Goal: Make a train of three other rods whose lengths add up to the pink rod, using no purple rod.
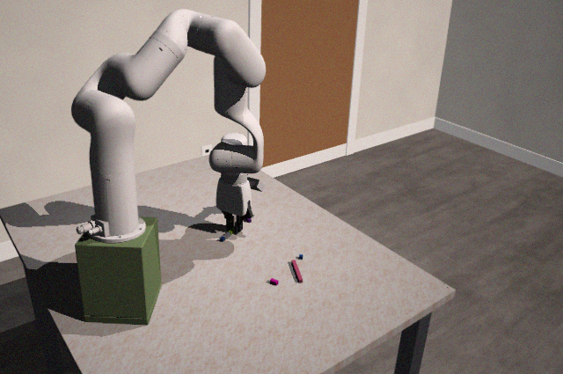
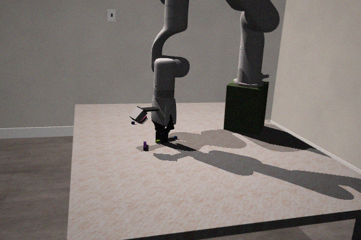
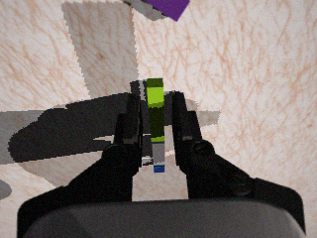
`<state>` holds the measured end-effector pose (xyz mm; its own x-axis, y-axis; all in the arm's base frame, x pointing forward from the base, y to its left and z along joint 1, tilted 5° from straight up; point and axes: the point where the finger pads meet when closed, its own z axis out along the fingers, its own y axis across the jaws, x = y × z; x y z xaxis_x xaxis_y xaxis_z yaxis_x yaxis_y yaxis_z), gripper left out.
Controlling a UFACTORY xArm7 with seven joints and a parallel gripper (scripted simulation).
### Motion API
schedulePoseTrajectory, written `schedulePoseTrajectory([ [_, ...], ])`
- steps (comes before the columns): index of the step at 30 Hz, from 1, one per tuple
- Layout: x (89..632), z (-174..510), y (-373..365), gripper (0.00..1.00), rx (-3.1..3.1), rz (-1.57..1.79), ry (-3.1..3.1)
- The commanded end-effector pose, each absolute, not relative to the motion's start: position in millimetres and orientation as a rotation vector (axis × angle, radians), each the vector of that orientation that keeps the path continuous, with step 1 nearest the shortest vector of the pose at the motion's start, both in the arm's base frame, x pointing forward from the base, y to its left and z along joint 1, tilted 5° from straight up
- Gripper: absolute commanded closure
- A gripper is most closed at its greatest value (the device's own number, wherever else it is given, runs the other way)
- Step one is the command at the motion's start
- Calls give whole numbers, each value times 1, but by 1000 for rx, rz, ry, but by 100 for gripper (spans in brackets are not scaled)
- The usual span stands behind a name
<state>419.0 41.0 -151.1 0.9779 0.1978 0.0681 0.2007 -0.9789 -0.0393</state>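
Observation:
My gripper point(image 1: 233, 229) point(image 2: 162, 141) point(image 3: 157, 109) is open, low at the table, its fingers on either side of the lime rod point(image 1: 231, 231) point(image 2: 157, 141) point(image 3: 156, 96), with a narrow space beside it. The lime rod lies flat. A grey rod point(image 3: 158, 153) follows its near end in the wrist view, then a blue rod point(image 1: 222, 238) point(image 2: 175, 137) point(image 3: 158, 169). The three look nearly in line, with no clear gap; millimetres cannot be judged. The pink rod point(image 1: 296, 271) lies apart, mostly hidden in the exterior view.
A purple rod point(image 1: 248, 219) point(image 2: 144, 145) point(image 3: 170, 7) is beyond the lime end, apart from the row. A second blue rod point(image 1: 300, 256) point(image 2: 132, 122) lies near the pink rod, and a magenta rod point(image 1: 274, 282) lies on its other side. The arm's green base block point(image 1: 113, 279) stands on the table.

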Motion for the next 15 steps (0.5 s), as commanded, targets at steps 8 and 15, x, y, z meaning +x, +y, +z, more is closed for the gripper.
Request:
schedulePoseTrajectory([
  [8, 420, -150, 41, 76, -3079, -104, -310],
  [15, 420, -144, 41, 76, -3079, -104, -310],
])
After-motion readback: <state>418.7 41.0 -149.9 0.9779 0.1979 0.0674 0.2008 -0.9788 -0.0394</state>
